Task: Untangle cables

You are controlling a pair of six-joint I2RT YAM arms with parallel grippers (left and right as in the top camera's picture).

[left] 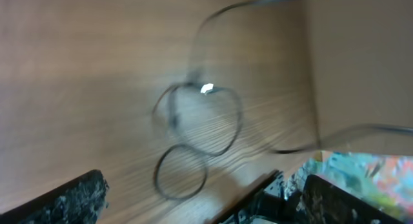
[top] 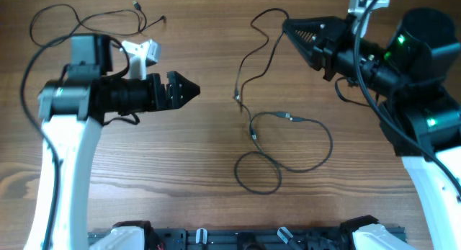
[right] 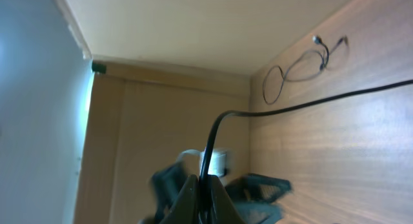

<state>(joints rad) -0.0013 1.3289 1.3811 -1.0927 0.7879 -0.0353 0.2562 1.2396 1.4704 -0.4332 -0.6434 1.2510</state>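
Nearest my base, I see the looped cable (top: pixel 288 117) lying in slack rings on the wooden table (top: pixel 144 171), right of centre. Farther out and to the left, the left gripper (top: pixel 193 90) hovers with its fingers spread wide. Beyond that, the right gripper (top: pixel 287 27) is pressed together, pinching a second cable (right: pixel 322 101) that trails toward the loops. The third cable (top: pixel 108 14) lies loose at the far left.
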